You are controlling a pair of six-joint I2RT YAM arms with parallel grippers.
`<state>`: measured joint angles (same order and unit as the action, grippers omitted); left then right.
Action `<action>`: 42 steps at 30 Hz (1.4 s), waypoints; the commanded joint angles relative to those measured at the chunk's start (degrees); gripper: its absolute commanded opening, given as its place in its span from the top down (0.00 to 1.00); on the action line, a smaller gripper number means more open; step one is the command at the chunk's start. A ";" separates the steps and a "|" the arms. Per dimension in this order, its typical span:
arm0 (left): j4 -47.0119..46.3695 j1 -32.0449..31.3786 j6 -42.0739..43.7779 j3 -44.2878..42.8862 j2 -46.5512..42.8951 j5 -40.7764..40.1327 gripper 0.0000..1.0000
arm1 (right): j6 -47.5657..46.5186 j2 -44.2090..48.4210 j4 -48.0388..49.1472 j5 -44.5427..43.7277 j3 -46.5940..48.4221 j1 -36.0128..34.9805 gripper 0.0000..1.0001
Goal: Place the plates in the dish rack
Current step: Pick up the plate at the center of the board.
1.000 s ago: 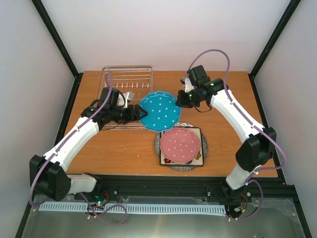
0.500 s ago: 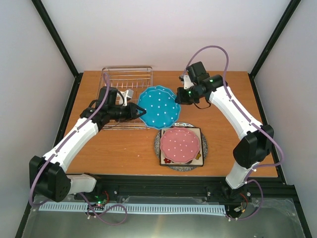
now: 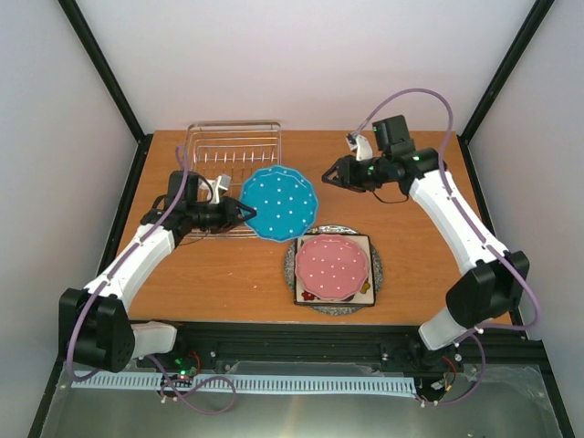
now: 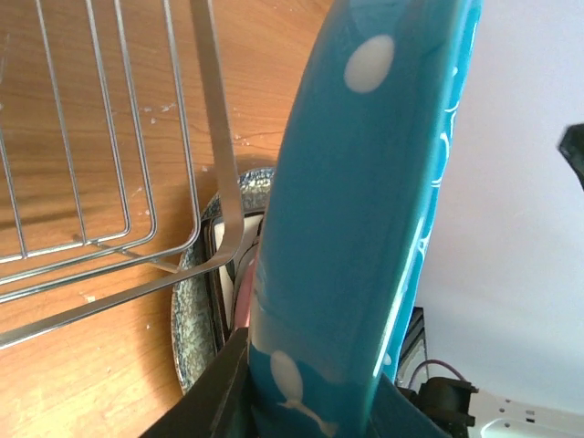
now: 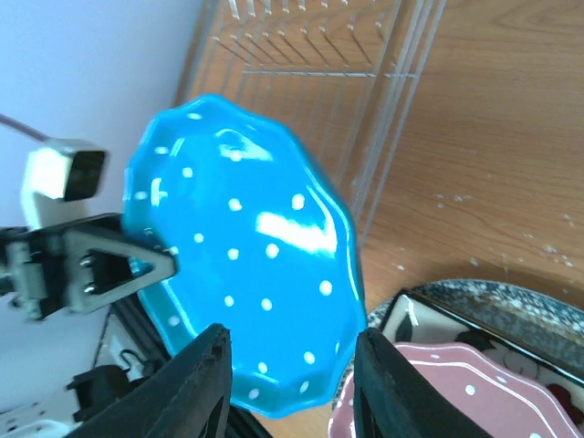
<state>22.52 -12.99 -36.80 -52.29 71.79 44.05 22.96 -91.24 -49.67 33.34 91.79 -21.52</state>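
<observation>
A blue white-dotted scalloped plate [image 3: 278, 203] hangs tilted above the table, just in front of the wire dish rack [image 3: 234, 155]. My left gripper [image 3: 245, 214] is shut on its left rim; in the left wrist view the plate [image 4: 365, 210] fills the space between the jaws of the left gripper [image 4: 310, 401]. My right gripper [image 3: 330, 176] stands open, a little to the right of the plate and not touching it. From the right wrist the plate [image 5: 246, 255] lies beyond the open right gripper [image 5: 292, 392].
A stack sits at the table's front middle: a pink dotted plate [image 3: 332, 266] on a square cream plate [image 3: 367, 290] on a round grey speckled plate [image 3: 376, 270]. The rack [image 5: 319, 55] stands at the back left.
My left gripper shut on the blue plate's left rim. My right gripper let go of the right rim and moved up. The plate shifted left toward the rack.
</observation>
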 commanded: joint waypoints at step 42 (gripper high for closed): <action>-27.19 1.39 -13.28 -0.79 3.74 20.14 0.93 | 9.51 0.28 22.95 24.78 -12.87 2.00 0.96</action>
<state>3.44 -11.35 -51.40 -49.30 75.94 59.88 29.23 -89.80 -28.14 54.13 76.64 -17.72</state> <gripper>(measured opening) 0.177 0.183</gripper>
